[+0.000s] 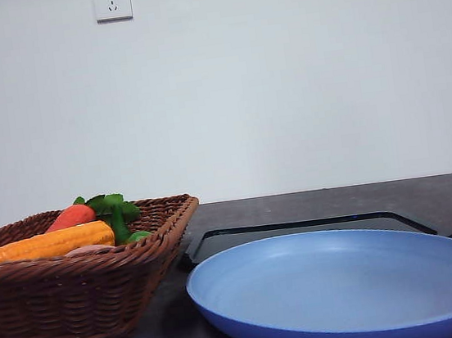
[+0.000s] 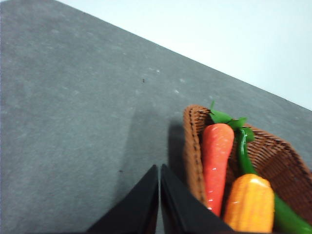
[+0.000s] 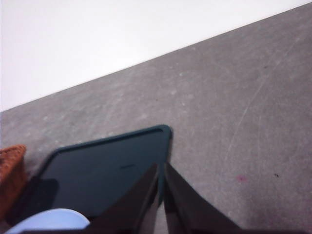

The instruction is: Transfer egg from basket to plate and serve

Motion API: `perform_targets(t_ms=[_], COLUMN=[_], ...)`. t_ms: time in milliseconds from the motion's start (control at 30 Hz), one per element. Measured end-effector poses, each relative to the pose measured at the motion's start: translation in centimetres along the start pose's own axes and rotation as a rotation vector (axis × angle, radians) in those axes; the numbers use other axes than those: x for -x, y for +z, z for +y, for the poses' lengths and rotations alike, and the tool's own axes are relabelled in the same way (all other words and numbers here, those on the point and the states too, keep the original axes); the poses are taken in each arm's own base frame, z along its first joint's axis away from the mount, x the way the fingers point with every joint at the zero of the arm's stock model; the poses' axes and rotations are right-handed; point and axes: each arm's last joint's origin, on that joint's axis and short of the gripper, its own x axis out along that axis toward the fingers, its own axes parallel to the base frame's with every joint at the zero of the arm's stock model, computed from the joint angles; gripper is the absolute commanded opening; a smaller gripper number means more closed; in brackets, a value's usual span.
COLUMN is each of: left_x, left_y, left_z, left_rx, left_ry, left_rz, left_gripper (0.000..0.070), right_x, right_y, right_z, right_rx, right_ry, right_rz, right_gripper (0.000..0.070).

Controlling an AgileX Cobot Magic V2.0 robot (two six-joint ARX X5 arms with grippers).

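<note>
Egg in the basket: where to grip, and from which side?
From above, pinching the short axis. The egg barely shows, low against the basket's near wall, tucked under the corn cob. Sloping wicker blocks any sideways approach. Left gripper, shut in the air beside the basket, must open first.

Brown woven basket (image 1: 78, 307), light-blue plate (image 1: 348, 286), black tray (image 1: 299, 227), grey table (image 2: 73, 122) — orange carrot (image 2: 217, 161), yellow corn (image 1: 49, 242).

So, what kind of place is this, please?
Probably an indoor test bench, not a real kitchen: a bare grey tabletop against a plain white wall with a socket, plus toy-like vegetables in a wicker basket beside a blue plate.
</note>
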Motion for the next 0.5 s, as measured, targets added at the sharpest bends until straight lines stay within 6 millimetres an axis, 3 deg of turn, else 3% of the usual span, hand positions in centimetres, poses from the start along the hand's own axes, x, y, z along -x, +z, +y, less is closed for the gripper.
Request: perform_targets(t_ms=[200,500], left_x=[0.6,-1.0], left_y=[3.6,7.7], left_z=[-1.7,-4.0], left_rx=[0.002,-0.018], left_ry=[-0.059,-0.168], left_rz=[0.015,0.168], left_gripper=[0.0000,0.0000], right_x=[0.9,0.3], right_y=[3.4,7.8], right_z=[1.6,3.4], right_rx=[-0.008,-0.010], right_ry=[-0.002,-0.015], right_rz=[0.005,0.067], right_gripper=[0.0000,0.0000])
